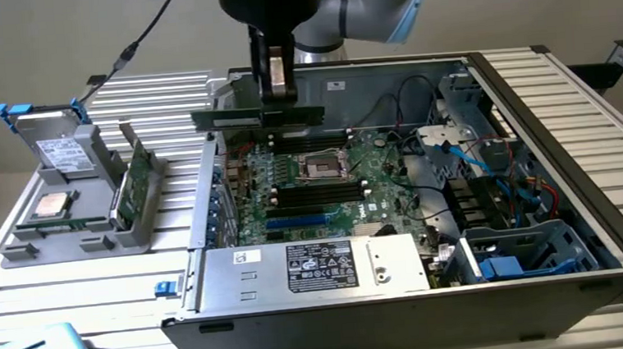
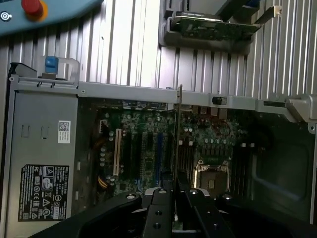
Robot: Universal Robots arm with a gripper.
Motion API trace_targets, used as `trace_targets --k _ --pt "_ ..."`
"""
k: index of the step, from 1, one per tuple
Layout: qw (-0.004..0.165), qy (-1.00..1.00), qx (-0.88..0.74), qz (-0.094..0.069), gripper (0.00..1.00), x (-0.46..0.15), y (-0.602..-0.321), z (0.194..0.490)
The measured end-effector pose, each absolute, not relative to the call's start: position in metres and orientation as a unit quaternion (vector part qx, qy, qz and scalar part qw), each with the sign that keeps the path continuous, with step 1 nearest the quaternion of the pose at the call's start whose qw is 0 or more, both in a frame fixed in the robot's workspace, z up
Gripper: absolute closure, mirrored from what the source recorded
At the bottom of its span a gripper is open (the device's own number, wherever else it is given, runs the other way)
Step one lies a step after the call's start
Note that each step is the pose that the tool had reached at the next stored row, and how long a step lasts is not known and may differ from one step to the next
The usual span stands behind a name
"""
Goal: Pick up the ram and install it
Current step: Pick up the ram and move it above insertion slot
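The ram (image 1: 239,119) is a slim green strip held level in the air over the back part of the motherboard (image 1: 335,193), inside the open computer case (image 1: 571,123). My gripper (image 1: 277,101) hangs straight down from the arm and is shut on the strip's middle. In the wrist view the ram (image 2: 178,129) appears edge-on as a thin line running out from between my gripper (image 2: 174,191) fingers, above the motherboard (image 2: 143,148). Black memory slots (image 1: 293,140) lie just below the strip, beside the empty processor socket (image 1: 322,167).
A grey holder (image 1: 31,243) at the exterior view's left carries a drive (image 1: 63,151), a silver processor chip (image 1: 53,206) and an upright green card (image 1: 131,187). The power supply (image 1: 318,269) fills the case front. Cables and a blue drive cage (image 1: 515,259) crowd the exterior view's right.
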State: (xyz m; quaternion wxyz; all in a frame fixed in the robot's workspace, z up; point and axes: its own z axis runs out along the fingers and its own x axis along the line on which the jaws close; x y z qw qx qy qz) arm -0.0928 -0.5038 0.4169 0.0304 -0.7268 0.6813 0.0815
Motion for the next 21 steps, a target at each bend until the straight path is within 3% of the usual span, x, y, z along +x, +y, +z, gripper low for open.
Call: trace_targets --k 21 --pt "0.024 0.677 -0.734 0.057 0.86 -0.025 -0.498 0.393"
